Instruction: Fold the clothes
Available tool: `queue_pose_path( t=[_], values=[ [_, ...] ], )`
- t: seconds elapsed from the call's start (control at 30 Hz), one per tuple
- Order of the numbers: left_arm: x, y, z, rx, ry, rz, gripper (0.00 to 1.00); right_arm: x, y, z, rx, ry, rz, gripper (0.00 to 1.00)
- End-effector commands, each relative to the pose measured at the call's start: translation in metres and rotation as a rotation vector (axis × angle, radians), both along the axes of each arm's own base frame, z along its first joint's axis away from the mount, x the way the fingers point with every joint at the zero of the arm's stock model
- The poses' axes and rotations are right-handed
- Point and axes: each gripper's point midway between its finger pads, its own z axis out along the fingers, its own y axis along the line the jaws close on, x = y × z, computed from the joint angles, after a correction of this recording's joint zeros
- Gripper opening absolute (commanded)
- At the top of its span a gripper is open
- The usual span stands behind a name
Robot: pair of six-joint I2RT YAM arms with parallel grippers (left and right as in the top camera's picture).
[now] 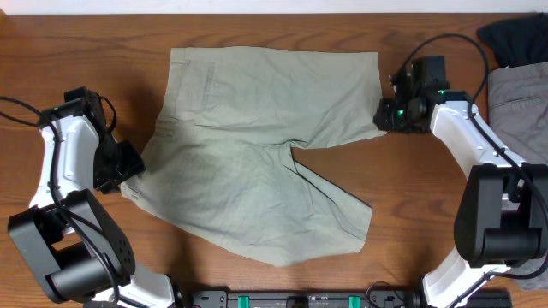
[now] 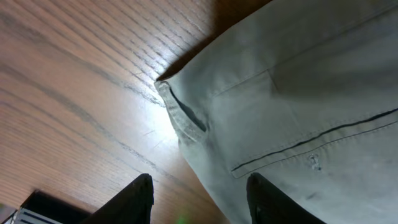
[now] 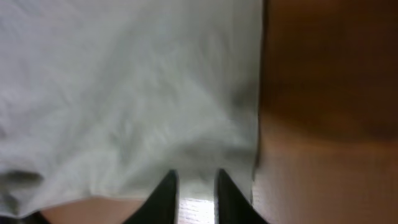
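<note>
The khaki-green shorts (image 1: 257, 154) lie spread flat on the wooden table, waistband to the left and legs to the right. My left gripper (image 1: 128, 167) is at the waistband's near corner. In the left wrist view it (image 2: 199, 199) is open, one finger over the wood and one over the shorts (image 2: 311, 93), near a stitched pocket. My right gripper (image 1: 385, 114) is at the inner hem corner of the far leg. In the right wrist view its fingers (image 3: 196, 186) stand a narrow gap apart at the edge of the cloth (image 3: 124, 93), with bare wood showing between them.
A grey garment (image 1: 518, 103) and a black garment (image 1: 514, 38) lie at the table's far right edge, behind my right arm. Bare wood (image 1: 68, 51) surrounds the shorts.
</note>
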Motion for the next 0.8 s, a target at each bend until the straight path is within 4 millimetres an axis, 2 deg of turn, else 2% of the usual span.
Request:
queue_pose_path(
  t=[0.0, 0.03, 0.1, 0.17, 0.23, 0.37, 0.47, 0.57, 0.67, 0.77],
  values=[
    [0.003, -0.004, 0.004, -0.018, -0.026, 0.001, 0.50, 0.017, 0.024, 0.004, 0.076, -0.077, 0.065, 0.14],
    [0.007, -0.008, 0.004, -0.045, -0.046, -0.021, 0.49, 0.023, 0.036, 0.004, 0.127, -0.100, 0.092, 0.14],
    [0.014, -0.016, 0.006, -0.091, -0.089, -0.060, 0.40, 0.031, 0.061, 0.002, 0.221, -0.134, 0.153, 0.14],
    [0.020, -0.022, 0.010, -0.125, -0.132, -0.085, 0.24, 0.035, 0.080, -0.008, 0.267, -0.151, 0.200, 0.14],
    [0.024, -0.026, 0.016, -0.137, -0.164, -0.092, 0.13, 0.038, 0.092, -0.026, 0.281, -0.135, 0.199, 0.11],
    [0.027, -0.032, 0.030, -0.121, -0.213, -0.161, 0.09, 0.034, 0.103, -0.063, 0.285, -0.080, 0.203, 0.07],
    [0.032, -0.040, 0.043, -0.103, -0.263, -0.215, 0.09, 0.030, 0.096, -0.091, 0.240, -0.037, 0.174, 0.05],
    [0.041, -0.054, 0.057, -0.111, -0.337, -0.268, 0.09, 0.037, 0.071, -0.117, 0.116, -0.022, 0.074, 0.06],
    [0.054, -0.073, 0.069, -0.142, -0.420, -0.320, 0.10, 0.055, 0.048, -0.132, 0.021, -0.071, -0.017, 0.08],
    [0.065, -0.092, 0.076, -0.179, -0.481, -0.370, 0.13, 0.080, 0.035, -0.135, 0.023, -0.142, -0.085, 0.08]
  ],
)
